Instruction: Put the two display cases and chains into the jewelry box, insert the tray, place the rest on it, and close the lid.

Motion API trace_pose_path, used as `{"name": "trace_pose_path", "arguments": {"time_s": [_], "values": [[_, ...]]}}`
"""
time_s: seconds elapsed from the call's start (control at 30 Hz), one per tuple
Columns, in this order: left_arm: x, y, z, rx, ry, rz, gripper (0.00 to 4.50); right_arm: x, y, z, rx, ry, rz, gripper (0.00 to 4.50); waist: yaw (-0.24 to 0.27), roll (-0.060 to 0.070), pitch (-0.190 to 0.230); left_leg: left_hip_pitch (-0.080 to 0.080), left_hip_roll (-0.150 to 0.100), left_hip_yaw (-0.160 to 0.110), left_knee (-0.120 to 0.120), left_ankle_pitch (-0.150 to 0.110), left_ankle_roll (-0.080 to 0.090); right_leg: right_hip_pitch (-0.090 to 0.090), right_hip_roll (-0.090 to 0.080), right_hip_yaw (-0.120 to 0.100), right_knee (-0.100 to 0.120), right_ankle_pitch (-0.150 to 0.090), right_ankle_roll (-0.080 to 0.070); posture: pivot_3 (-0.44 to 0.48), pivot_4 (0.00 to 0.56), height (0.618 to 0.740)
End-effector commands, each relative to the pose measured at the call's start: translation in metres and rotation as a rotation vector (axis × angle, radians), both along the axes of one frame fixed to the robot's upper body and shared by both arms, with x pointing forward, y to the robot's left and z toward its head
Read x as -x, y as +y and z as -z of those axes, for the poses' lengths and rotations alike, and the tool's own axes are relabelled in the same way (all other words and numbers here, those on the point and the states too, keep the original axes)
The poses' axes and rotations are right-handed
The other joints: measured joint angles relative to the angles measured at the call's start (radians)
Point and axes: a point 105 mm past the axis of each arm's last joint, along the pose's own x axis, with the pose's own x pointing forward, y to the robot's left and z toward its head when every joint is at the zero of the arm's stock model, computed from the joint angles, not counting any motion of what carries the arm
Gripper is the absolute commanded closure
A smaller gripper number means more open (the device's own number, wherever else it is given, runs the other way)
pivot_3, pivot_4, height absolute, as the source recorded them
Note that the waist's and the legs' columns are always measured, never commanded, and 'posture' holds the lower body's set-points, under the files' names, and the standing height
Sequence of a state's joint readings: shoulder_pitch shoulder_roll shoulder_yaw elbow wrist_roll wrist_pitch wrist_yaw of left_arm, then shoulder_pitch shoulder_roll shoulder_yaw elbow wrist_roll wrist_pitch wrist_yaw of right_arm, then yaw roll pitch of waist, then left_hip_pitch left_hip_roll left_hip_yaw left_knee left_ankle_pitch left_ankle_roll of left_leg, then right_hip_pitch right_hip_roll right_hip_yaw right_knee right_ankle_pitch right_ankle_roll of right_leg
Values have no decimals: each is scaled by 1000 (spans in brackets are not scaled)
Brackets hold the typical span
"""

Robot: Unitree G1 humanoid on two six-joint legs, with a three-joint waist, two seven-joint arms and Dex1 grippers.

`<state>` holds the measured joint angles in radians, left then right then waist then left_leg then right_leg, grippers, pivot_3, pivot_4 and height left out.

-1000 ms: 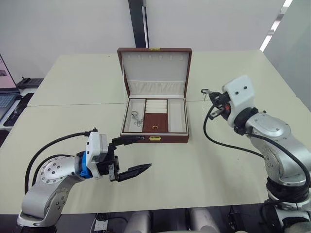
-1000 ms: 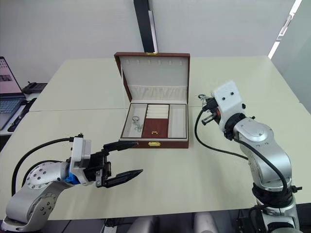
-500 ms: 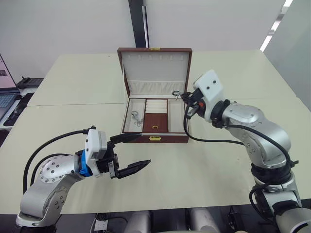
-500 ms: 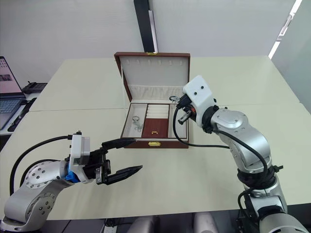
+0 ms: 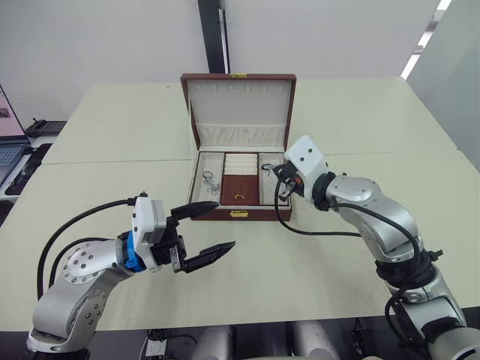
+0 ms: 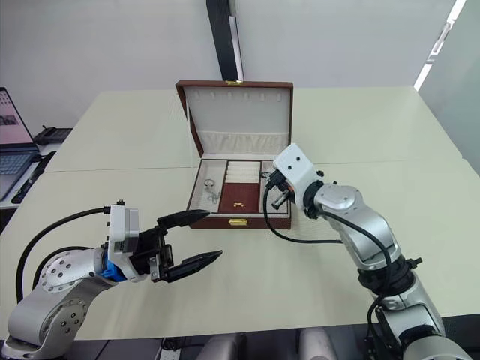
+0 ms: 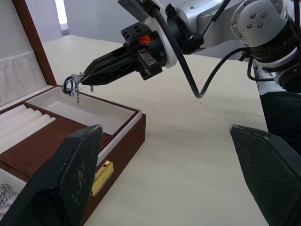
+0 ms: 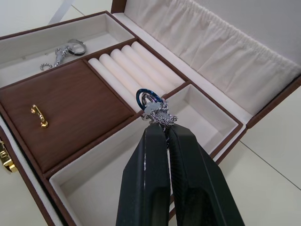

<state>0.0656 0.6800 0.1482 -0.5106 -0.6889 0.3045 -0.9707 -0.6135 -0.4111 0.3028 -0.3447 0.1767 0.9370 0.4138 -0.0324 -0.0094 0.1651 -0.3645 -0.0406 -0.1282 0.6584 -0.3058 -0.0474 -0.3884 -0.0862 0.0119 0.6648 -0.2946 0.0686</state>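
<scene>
Nearest the camera, in the lower left of the left eye view, the left gripper (image 5: 206, 231) hangs over the bare front of the table (image 5: 300, 255) with its two black fingers spread wide and nothing between them. Its upper finger tip reaches close to the front wall of the jewelry box (image 5: 240, 214), but is not touching it.

Further in, at the centre of the frame, the jewelry box stands open, its lid (image 5: 238, 105) upright behind it with a white lining. Inside, the left compartment holds a silver chain with a ring (image 5: 209, 182). The middle holds a dark wooden panel with a small gold handle (image 5: 239, 190), and behind it a row of cream ring rolls (image 5: 240, 162).

The right gripper (image 8: 162, 129) reaches in from the right of the frame, over the right compartment (image 8: 141, 165) of the box. Its fingers are pressed together, pinching a second chain (image 8: 160, 115) at their very tips. The chain bunches just past the fingertips, and its blue ring (image 8: 146, 98) stands up beyond them. In the left wrist view a short end of the chain dangles below the tips, above the compartment floor and apart from it.

At the far left edge of the frame, a laptop (image 5: 9, 142) sits on a neighbouring surface.
</scene>
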Motion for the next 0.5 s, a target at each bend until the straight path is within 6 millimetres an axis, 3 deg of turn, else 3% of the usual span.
{"name": "trace_pose_path", "arguments": {"time_s": [0.03, 0.27, 0.5], "values": [[5, -6, -10, 12, -44, 23, 0, 0, 2, 1, 5, -16, -6, 4473, 0, 0, 0, 0, 0, 0, 0, 0, 0, 0, 0, 0, 0, 0, 0, 0, 150, 740], [5, -6, -9, 9, -44, 24, 0, -2, 2, 7, 7, -1, 13, 4473, 0, 0, 0, 0, 0, 0, 0, 0, 0, 0, 0, 0, 0, 0, 0, 0, 150, 740], [4, -5, -9, 9, -44, 23, 0, -3, -1, -1, -16, -18, 27, 2918, 0, 0, 0, 0, 0, 0, 0, 0, 0, 0, 0, 0, 0, 0, 0, 0, 150, 740]]}}
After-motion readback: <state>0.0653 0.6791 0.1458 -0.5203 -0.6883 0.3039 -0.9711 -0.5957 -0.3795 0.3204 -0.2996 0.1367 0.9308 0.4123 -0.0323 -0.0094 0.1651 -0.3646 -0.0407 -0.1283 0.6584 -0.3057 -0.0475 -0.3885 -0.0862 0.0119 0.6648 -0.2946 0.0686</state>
